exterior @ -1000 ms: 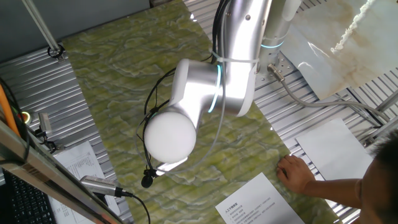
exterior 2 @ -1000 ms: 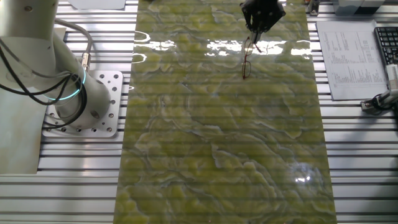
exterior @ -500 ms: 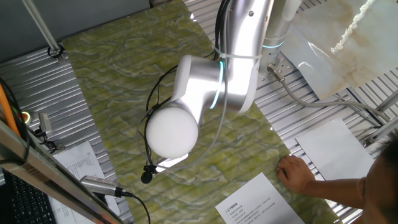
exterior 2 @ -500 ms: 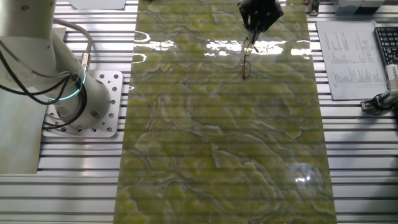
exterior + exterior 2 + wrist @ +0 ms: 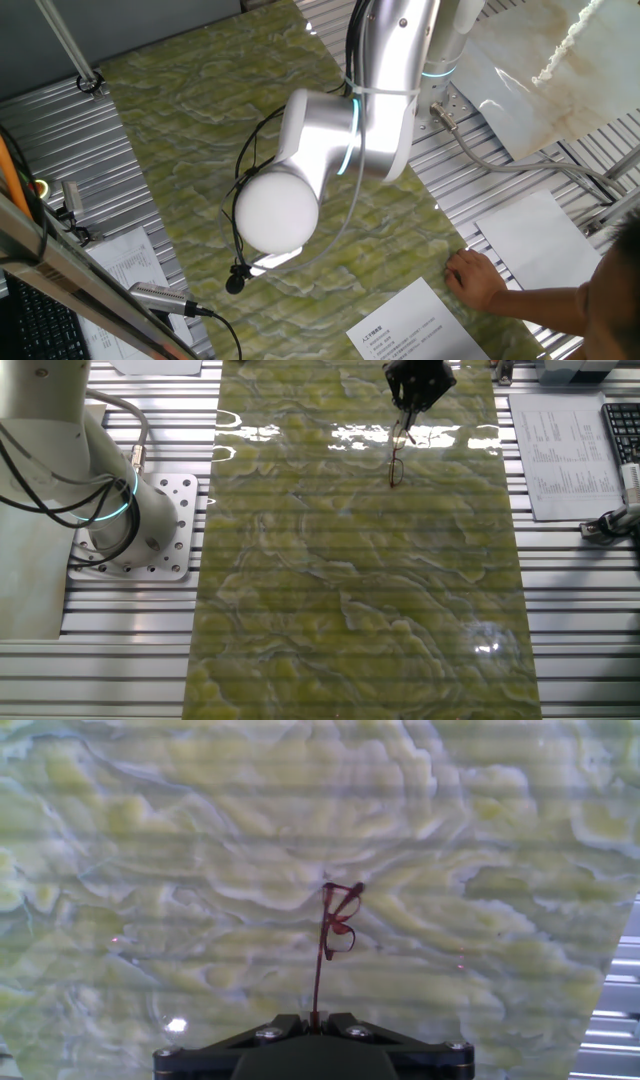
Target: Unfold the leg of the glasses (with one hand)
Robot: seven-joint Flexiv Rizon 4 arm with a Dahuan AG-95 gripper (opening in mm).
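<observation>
The glasses (image 5: 335, 920) are thin dark brown wire spectacles. In the hand view one leg runs straight down from the frame into my gripper (image 5: 315, 1018), whose black fingers are shut on the leg's end. The frame hangs out over the green marbled mat. In the other fixed view the gripper (image 5: 405, 422) is at the far end of the mat, with the glasses (image 5: 395, 460) stretching from it toward the camera. In the one fixed view the arm's body hides both gripper and glasses.
The green marbled mat (image 5: 350, 580) covers the ribbed metal table. The arm's base (image 5: 130, 520) stands to the left. Printed papers (image 5: 560, 450) and a keyboard (image 5: 622, 430) lie at the right. A person's hand (image 5: 480, 282) rests at the mat's edge by a paper sheet (image 5: 410, 325).
The arm shifted slightly between the earliest frame and now in the one fixed view. The glasses and gripper look unchanged in the other fixed view.
</observation>
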